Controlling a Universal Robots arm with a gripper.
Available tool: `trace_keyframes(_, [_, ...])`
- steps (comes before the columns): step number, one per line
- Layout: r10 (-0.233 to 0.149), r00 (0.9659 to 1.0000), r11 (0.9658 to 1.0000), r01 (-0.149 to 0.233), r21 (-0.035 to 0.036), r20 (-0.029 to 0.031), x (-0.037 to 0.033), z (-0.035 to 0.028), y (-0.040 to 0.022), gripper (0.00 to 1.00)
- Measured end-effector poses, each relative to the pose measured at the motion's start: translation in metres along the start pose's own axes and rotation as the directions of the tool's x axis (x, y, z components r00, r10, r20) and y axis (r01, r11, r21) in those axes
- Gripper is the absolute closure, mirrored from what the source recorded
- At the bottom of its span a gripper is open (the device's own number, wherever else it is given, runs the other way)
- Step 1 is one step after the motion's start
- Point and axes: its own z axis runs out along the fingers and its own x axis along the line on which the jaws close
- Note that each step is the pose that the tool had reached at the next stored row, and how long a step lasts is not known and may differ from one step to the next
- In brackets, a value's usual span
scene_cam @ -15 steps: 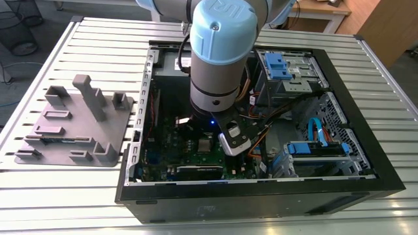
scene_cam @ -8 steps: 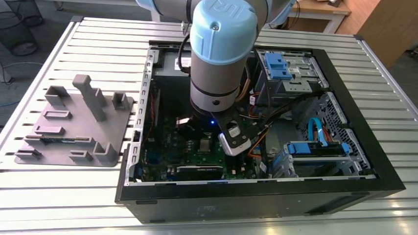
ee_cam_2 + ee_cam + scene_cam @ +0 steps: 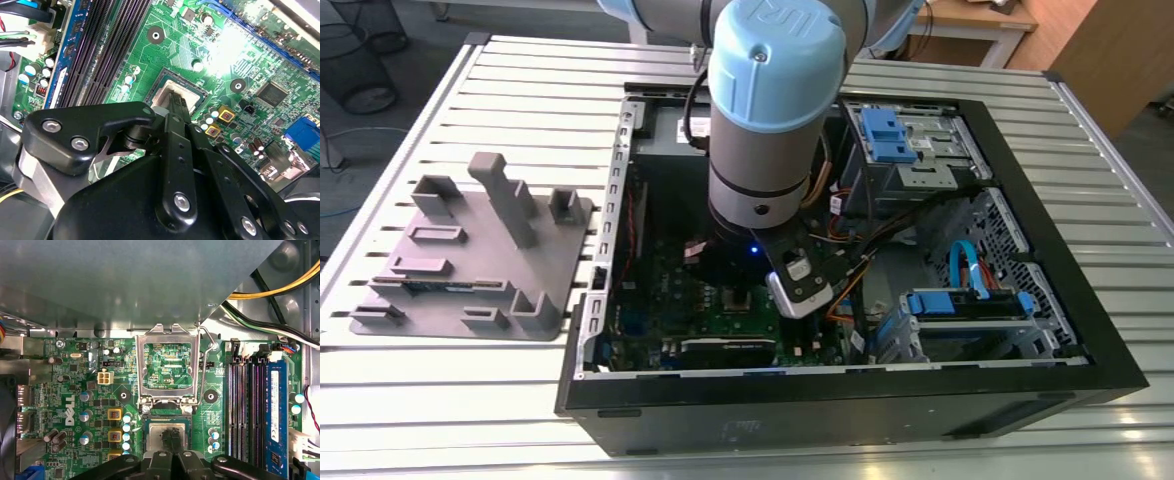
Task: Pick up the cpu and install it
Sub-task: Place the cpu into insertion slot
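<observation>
While the arm reaches down into the open computer case, you see the cpu lying flat in the motherboard's socket, metal face up. It is square, with no longer side, its edges parallel to the memory slots. The gripper's fingers look pressed together, tips over its middle. The socket's hinged frame is flipped open.

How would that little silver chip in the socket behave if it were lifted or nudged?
The cpu looks flat and metal-topped, so it is probably stiff, and light for its small size. Its shiny top may be slippery. Lying low within the socket, by the gripper, it likely won't slide sideways or tip.
</observation>
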Motion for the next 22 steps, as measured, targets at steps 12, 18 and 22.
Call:
trace_keyframes(12, [0.0,1.0,1.0,0.0,0.0003,-0.0002,0.0017,0.0035,-0.0002,0.89])
trace_keyframes(18, [0.0,1.0,1.0,0.0,0.0002,-0.0002,0.0017,0.0043,-0.0002,0.89])
trace_keyframes(22, [0.0,1.0,1.0,0.0,-0.0002,0.0001,0.0017,0.004,-0.0001,0.89])
